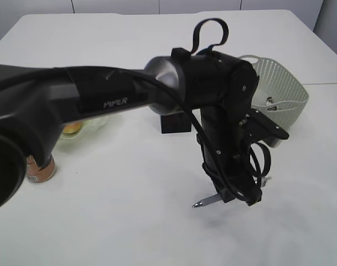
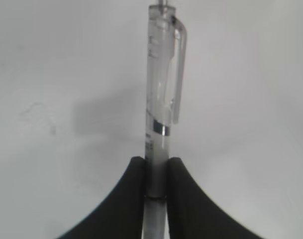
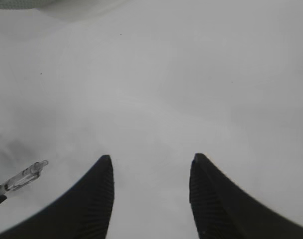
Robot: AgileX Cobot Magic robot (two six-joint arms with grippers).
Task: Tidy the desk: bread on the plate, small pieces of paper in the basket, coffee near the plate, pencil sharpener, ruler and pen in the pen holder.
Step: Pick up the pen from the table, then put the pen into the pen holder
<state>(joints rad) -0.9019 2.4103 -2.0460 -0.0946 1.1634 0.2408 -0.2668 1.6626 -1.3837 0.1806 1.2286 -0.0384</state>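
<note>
White tabletop (image 1: 129, 210) fills every view. At its middle the left gripper (image 2: 155, 172) points down, its two black fingers (image 2: 134, 199) pinching the barrel of a clear plastic ballpoint pen (image 2: 161, 99); the clip end runs forward past the fingertips, and in the exterior view the metal tip sticks out to the gripper's left, just above the surface. Behind it stands a small black block-shaped holder (image 1: 174, 123); behind and to its right sits a pale green perforated plastic basket (image 1: 287, 88). The right gripper (image 3: 151, 172) hangs over bare table with its fingers spread, holding nothing, the pen's end just to its left.
</note>
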